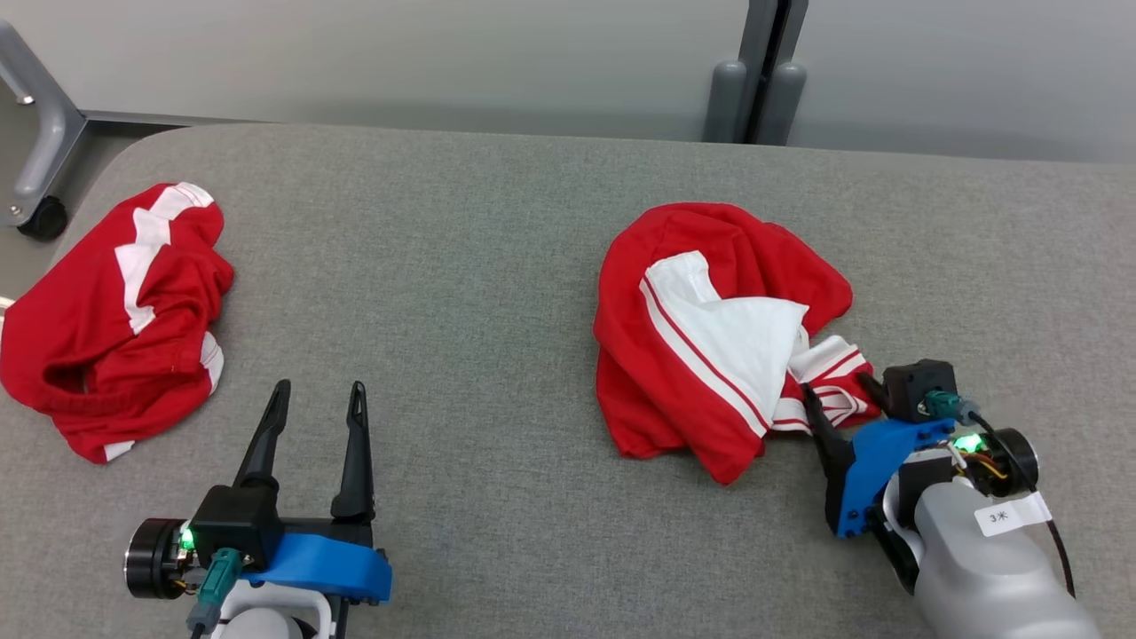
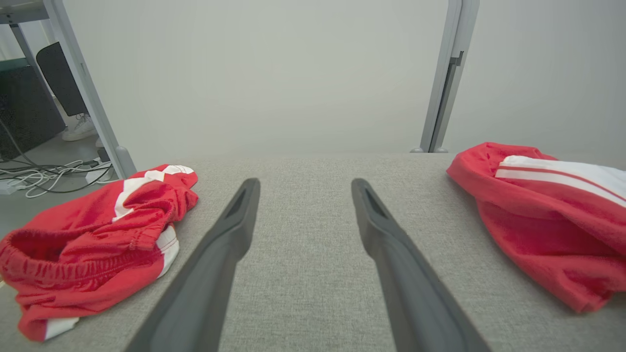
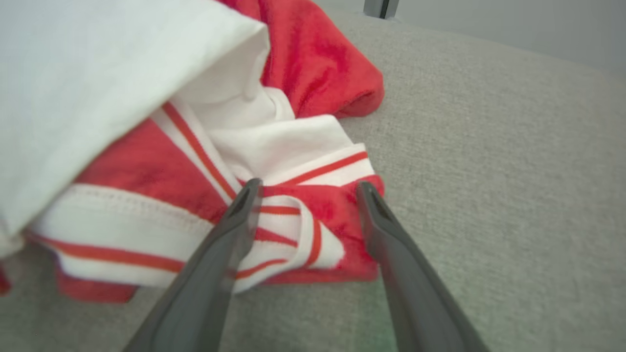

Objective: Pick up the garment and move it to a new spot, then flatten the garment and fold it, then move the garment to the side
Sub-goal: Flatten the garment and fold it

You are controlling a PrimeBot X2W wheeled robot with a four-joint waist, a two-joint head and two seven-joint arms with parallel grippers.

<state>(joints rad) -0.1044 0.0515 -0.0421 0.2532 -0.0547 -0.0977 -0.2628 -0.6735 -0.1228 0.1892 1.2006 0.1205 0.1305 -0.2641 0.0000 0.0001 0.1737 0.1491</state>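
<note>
A crumpled red garment (image 1: 710, 257) with white panels and red-and-white striped trim lies right of centre on the grey padded table (image 1: 461, 266). My right gripper (image 1: 837, 386) is open at the garment's near right corner. In the right wrist view its fingers (image 3: 308, 186) straddle a bunched striped cuff (image 3: 293, 230), which lies between the tips without being pinched. My left gripper (image 1: 319, 386) stands open over bare table at the lower left, apart from any cloth. The left wrist view has this garment (image 2: 538, 215) off to the right of the open fingers (image 2: 305, 182).
A second red-and-white garment (image 1: 106, 328) lies crumpled at the table's left edge, left of the left gripper (image 2: 98, 244). A grey wheeled frame leg (image 1: 40, 133) stands past the far left corner. A grey post (image 1: 759, 80) rises behind the table.
</note>
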